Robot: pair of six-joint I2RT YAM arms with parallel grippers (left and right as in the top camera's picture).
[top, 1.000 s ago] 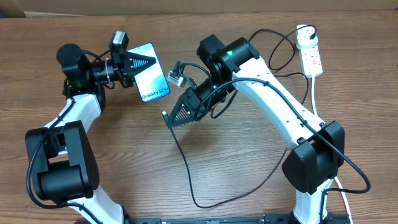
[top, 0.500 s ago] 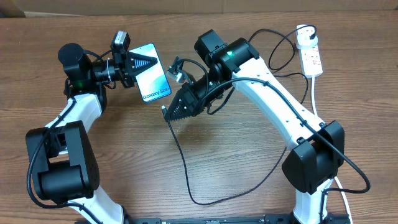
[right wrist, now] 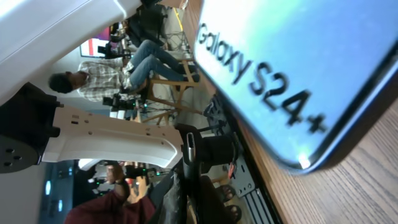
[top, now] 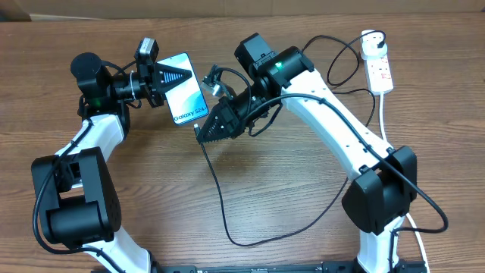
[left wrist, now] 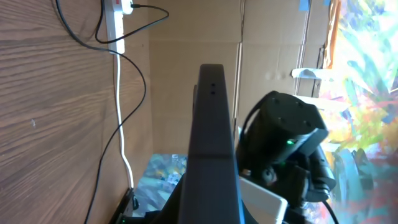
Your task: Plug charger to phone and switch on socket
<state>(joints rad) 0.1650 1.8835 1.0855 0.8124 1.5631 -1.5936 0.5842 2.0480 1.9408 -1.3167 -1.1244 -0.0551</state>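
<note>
The phone [top: 187, 89], with a light blue screen and "Galaxy S24+" text, is held off the table by my left gripper [top: 168, 79], which is shut on its far end. In the left wrist view its black edge [left wrist: 209, 134] runs up the middle. My right gripper [top: 203, 135] is shut on the charger's connector tip [right wrist: 191, 152], just below the phone's near end [right wrist: 298, 93]. The charger cable [top: 220, 205] trails down over the table. The white socket [top: 378, 67] lies at the far right with a plug in it.
The white cord [top: 385, 121] runs down from the socket along the right side. A loop of black cable [top: 342, 61] lies beside the socket. A cardboard wall [left wrist: 193, 74] stands behind the table.
My right gripper has moved up and left with the connector tip, closing in on the phone's near end. The left arm and phone have stayed still.
</note>
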